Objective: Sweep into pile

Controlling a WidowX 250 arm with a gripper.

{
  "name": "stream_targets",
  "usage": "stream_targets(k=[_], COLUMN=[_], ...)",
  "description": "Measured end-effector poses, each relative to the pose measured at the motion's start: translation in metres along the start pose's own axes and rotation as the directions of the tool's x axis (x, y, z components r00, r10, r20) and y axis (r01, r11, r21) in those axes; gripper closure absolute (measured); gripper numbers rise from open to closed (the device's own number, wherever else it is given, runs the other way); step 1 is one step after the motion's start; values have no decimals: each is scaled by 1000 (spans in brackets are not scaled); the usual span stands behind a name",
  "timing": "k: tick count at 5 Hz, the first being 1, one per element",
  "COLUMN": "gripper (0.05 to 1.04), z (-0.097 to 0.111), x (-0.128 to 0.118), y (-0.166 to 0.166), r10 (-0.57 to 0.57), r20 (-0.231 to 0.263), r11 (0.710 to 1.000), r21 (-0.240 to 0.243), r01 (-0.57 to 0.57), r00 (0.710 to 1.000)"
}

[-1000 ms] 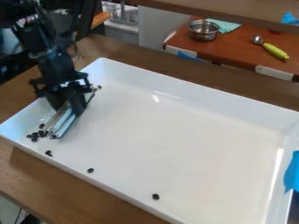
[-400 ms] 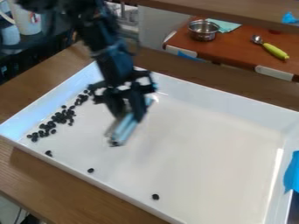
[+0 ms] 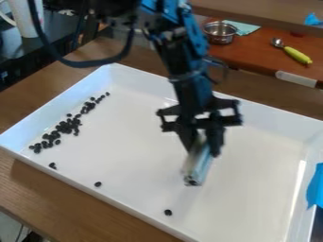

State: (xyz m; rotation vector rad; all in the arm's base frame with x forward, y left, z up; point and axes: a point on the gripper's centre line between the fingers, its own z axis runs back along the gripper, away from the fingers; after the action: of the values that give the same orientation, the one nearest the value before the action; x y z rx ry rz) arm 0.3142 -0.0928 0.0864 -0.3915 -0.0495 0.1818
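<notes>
My gripper [image 3: 203,144] hangs over the middle of the white tray, right of centre, shut on a pale blue-white sweeping tool [image 3: 198,165] that points down toward the tray floor. Many small black pieces [image 3: 66,126] lie in a band along the tray's left wall. Three loose pieces sit apart near the front wall: one [image 3: 52,165] at the left, another [image 3: 97,184] further right, and a third [image 3: 168,212] below and left of the tool.
The white tray [image 3: 265,227] rests on a brown wooden table [image 3: 75,201]. Blue tape [image 3: 316,186] is on its right wall. Behind stand a metal pot [image 3: 220,32] and a spoon with a green handle [image 3: 297,55] on a red-brown surface.
From the left wall, the arm has moved right across the tray with the tool, uncovering the band of black pieces. The three loose pieces have kept their places.
</notes>
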Motion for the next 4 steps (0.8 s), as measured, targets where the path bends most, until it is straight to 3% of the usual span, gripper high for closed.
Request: stream_targets(k=[2, 4], gripper=[706, 706], z=[-29, -33], x=[-18, -26], y=[-14, 8], r10=[-63, -125], r20=[33, 79], r11=[997, 991], r21=[37, 66], r01=[62, 120], r00=[997, 989])
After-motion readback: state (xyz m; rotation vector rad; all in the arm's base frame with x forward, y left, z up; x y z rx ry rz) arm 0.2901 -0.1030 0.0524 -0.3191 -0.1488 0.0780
